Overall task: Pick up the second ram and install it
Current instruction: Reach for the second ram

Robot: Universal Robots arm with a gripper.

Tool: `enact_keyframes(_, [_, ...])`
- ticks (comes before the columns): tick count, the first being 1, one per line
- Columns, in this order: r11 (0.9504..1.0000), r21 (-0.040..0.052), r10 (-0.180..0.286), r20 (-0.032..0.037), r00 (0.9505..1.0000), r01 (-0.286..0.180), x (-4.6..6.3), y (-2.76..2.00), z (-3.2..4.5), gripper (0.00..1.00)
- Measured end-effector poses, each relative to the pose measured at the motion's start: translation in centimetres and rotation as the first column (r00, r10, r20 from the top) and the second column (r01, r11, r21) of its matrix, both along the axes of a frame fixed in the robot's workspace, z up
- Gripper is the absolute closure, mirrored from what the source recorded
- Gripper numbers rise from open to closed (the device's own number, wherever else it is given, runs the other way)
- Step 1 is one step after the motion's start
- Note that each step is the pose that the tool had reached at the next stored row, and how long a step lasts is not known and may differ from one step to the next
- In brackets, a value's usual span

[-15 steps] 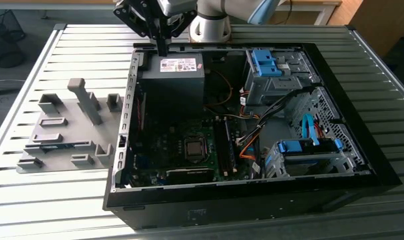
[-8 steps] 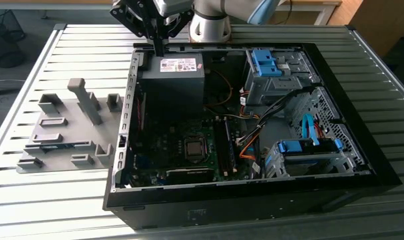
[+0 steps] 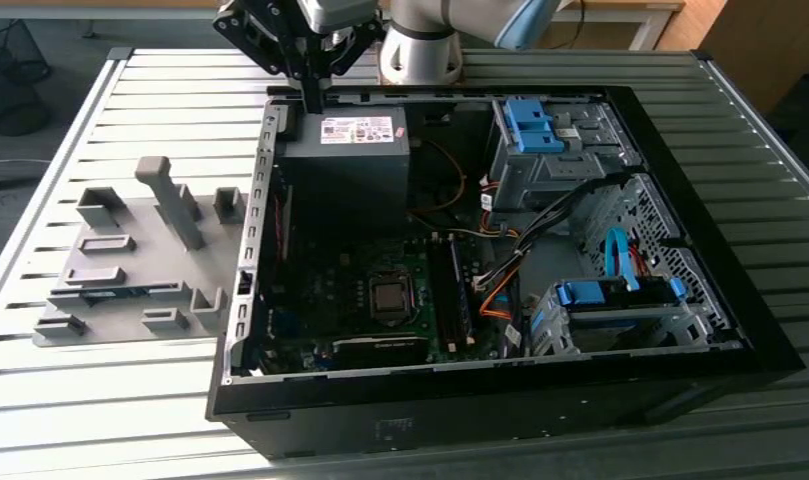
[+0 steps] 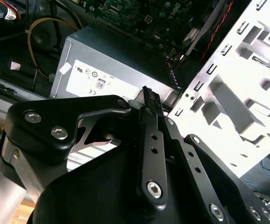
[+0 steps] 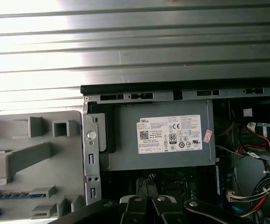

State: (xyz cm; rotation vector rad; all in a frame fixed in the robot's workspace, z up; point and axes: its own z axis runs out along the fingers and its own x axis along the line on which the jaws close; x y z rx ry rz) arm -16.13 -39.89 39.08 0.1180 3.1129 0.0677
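Claw (image 3: 311, 100) hangs over the far corner of the open case (image 3: 511, 405), above the power supply (image 3: 344, 150). Its fingers are closed together with nothing between them; the second wrist view shows the tips meeting empty.

The second ram (image 3: 111, 292) is not picked yet. I read the thin blue-green strip standing on edge in a slot of the grey fixture plate (image 3: 124, 215) as the stick, though only its top edge is visible. The plate sits on the slatted surface (image 3: 111, 400), just beside the case on the exterior view's left and well apart from the claw. The first wrist view shows the same strip (image 5: 18, 195) low in the fixture.

Handling, my judgement:
- Light and thin. It's stiff along its length but won't take twisting or bending.
- Chips and edge contacts are fragile, so don't clamp hard on the chip faces.
- The flat faces are smooth, so a weak pinch could let it slip or tilt.
- Best hold is mid-length, pinched across the two flat faces near the exposed top edge. That keeps it level and leaves the contact edge free.
- It should come straight up out of the slot, since a skewed pull could bind it against the fixture walls.

The memory slots (image 3: 447, 290) lie beside the processor socket.
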Motion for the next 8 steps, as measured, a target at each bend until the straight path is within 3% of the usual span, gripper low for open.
enact_keyframes(8, [1.0000, 0.0000, 0.000, 0.0000, 1.0000, 0.000, -0.62, 0.00, -0.02, 0.89])
